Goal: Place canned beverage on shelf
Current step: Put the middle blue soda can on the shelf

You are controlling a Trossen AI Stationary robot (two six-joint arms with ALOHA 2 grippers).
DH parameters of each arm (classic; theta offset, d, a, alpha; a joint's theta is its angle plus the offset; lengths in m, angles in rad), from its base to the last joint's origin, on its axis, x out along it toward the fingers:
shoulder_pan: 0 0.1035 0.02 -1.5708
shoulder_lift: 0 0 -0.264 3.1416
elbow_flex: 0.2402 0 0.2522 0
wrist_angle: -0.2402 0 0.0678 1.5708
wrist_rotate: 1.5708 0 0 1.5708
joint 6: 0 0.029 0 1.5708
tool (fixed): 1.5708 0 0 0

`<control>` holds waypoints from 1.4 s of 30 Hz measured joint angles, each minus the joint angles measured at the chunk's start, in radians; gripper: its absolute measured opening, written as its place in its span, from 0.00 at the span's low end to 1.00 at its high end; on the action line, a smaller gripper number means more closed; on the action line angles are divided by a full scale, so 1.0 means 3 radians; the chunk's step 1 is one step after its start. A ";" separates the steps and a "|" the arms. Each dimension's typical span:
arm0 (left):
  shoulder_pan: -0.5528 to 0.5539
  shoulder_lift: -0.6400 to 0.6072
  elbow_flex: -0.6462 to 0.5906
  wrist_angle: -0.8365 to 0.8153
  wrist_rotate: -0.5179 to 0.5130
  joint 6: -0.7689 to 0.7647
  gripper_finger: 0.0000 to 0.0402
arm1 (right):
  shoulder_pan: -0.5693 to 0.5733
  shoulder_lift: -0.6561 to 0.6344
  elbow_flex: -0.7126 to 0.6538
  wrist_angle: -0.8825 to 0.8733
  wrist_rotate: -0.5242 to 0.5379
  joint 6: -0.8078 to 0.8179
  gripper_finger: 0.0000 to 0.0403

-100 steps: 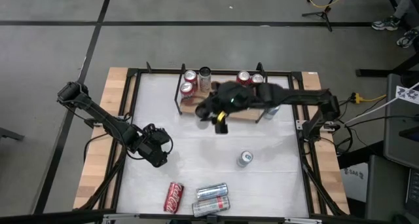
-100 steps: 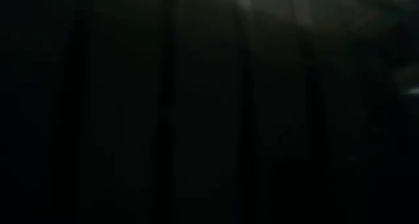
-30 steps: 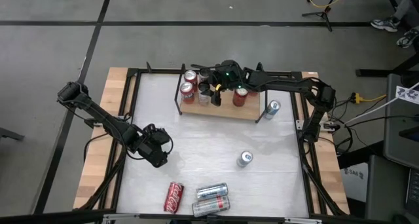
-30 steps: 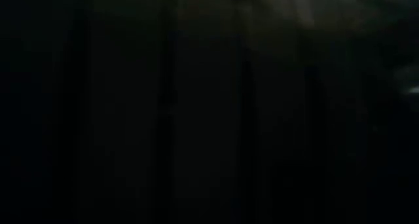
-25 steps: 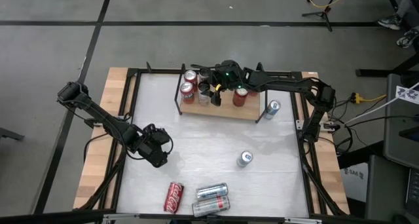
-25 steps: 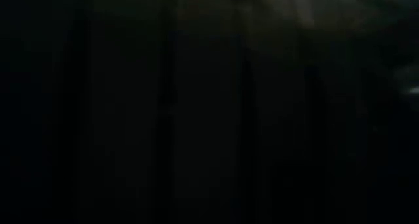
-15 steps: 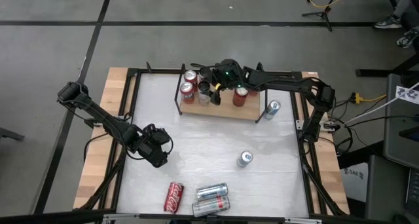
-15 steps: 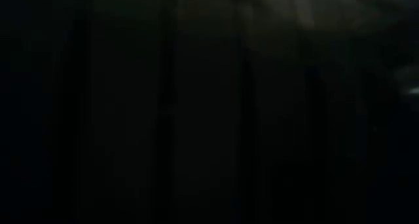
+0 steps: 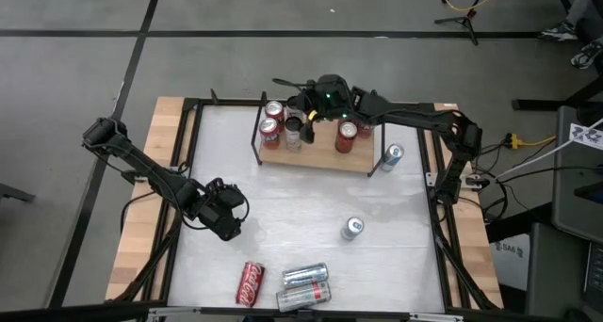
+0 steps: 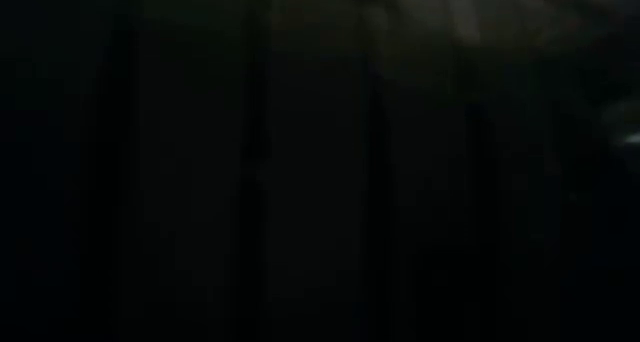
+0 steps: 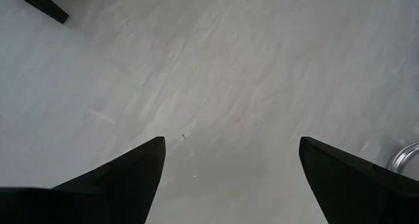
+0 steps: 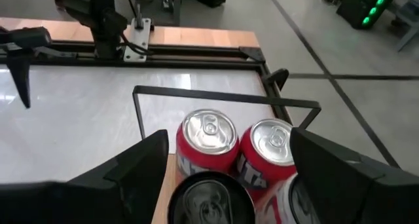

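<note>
My right gripper (image 9: 300, 101) hangs over the far left part of the shelf (image 9: 318, 158), its fingers (image 12: 127, 171) spread apart with nothing between them. In my right wrist view a dark-topped can (image 12: 208, 199) stands upright directly below the open jaws, free of both fingers. Just beyond it, toward the shelf's left bracket (image 12: 222, 96), two red cans (image 12: 208, 142) stand upright side by side, touching or nearly so.

From the high view, the shelf lies at the far edge of the table (image 9: 283, 228), middle of its width. The dark-topped can (image 9: 293, 134) sits on the shelf's left portion beside the red pair (image 9: 272, 119). Another red can (image 9: 347, 136) stands upright right of centre on the shelf, under my right forearm.

Off the shelf: a silver-blue can (image 9: 393, 154) stands on the table just past the shelf's right bracket. A second silver can (image 9: 352, 228) stands well in front of the shelf, toward its right side. Far in front of the shelf, at the near edge, a red can (image 9: 250, 283) and two silver cans (image 9: 304, 286) lie on their sides.

My left gripper (image 9: 226, 218) waits over the table, well in front of and left of the shelf, fingers (image 11: 118, 181) apart, holding nothing.

Low view is dark; nothing legible.
</note>
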State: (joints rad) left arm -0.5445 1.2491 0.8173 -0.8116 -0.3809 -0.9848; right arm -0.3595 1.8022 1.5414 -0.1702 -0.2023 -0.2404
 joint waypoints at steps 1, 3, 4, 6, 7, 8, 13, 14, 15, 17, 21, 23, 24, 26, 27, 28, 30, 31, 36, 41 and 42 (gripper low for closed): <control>0.0000 0.0000 0.0000 0.0000 0.0001 0.0000 0.86 | 0.0000 -0.0002 0.0038 -0.0079 0.0001 -0.0001 0.76; 0.0000 0.0000 0.0000 0.0000 0.0000 0.0000 0.86 | 0.0000 -0.0004 0.0126 -0.0262 0.0000 -0.0001 0.76; 0.0000 0.0000 0.0000 0.0000 0.0001 0.0000 0.86 | 0.0000 -0.0004 0.0171 -0.0369 -0.0001 -0.0001 0.76; 0.0000 0.0000 0.0000 0.0001 0.0001 0.0000 0.86 | 0.0002 -0.0005 0.0275 -0.0595 -0.0001 -0.0001 0.76; 0.0001 0.0000 0.0000 0.0000 0.0000 0.0000 0.86 | 0.0016 -0.0006 0.0322 -0.0695 0.0000 -0.0001 0.76; 0.0001 0.0000 0.0000 0.0001 0.0000 0.0000 0.86 | 0.0032 -0.0008 0.0363 -0.0784 0.0000 -0.0009 0.76; 0.0000 0.0000 0.0000 0.0002 0.0001 0.0000 0.86 | 0.0190 -0.0060 0.0481 -0.1039 0.0032 -0.0160 0.76; 0.0001 0.0000 0.0000 0.0003 0.0001 0.0000 0.86 | 0.0233 -0.0095 0.0486 -0.1041 0.0032 -0.0174 0.76; 0.0000 0.0000 0.0001 0.0001 0.0000 0.0000 0.86 | 0.0290 -0.0120 0.0486 -0.1066 0.0032 -0.0185 0.76; 0.0000 0.0000 0.0001 0.0007 0.0001 0.0000 0.86 | 0.0402 -0.0185 0.0486 -0.1090 0.0039 -0.0196 0.76; 0.0000 0.0001 0.0001 0.0016 0.0001 0.0000 0.86 | 0.0692 -0.0291 0.0486 -0.1240 0.0186 -0.0275 0.76; 0.0000 0.0001 0.0001 0.0023 0.0000 0.0000 0.86 | 0.0847 -0.0351 0.0486 -0.1320 0.0260 -0.0277 0.76; 0.0001 0.0001 0.0001 0.0020 0.0001 0.0000 0.86 | 0.0934 -0.0375 0.0486 -0.1353 0.0303 -0.0278 0.76; 0.0000 0.0001 0.0001 0.0030 0.0000 0.0000 0.86 | 0.1095 -0.0402 0.0486 -0.1457 0.0356 -0.0278 0.76; 0.0000 0.0001 0.0001 0.0030 0.0000 0.0000 0.86 | 0.1179 -0.0413 0.0486 -0.1504 0.0378 -0.0278 0.76; 0.0000 0.0001 0.0001 0.0037 0.0000 0.0000 0.86 | 0.1255 -0.0416 0.0486 -0.1557 0.0385 -0.0278 0.76; 0.0000 0.0001 0.0001 0.0039 0.0000 -0.0001 0.86 | 0.1418 -0.0421 0.0486 -0.1660 0.0403 -0.0278 0.76; 0.0000 0.0001 0.0001 0.0039 0.0000 0.0000 0.86 | 0.1489 -0.0422 0.0486 -0.1719 0.0403 -0.0278 0.76; 0.0000 0.0001 0.0001 0.0039 0.0000 0.0000 0.86 | 0.1817 -0.0423 0.0440 -0.1906 0.0452 -0.0191 0.76; 0.0000 0.0001 0.0001 0.0040 0.0000 -0.0001 0.86 | 0.2090 -0.0439 0.0321 -0.2011 0.0595 -0.0015 0.76; 0.0000 0.0001 0.0001 0.0039 0.0000 0.0000 0.86 | 0.2137 -0.0439 0.0306 -0.2053 0.0623 0.0022 0.76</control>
State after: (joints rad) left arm -0.5446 1.2495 0.8177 -0.7998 -0.3809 -0.9848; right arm 0.2817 1.6706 1.6331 -0.7861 -0.0154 -0.2337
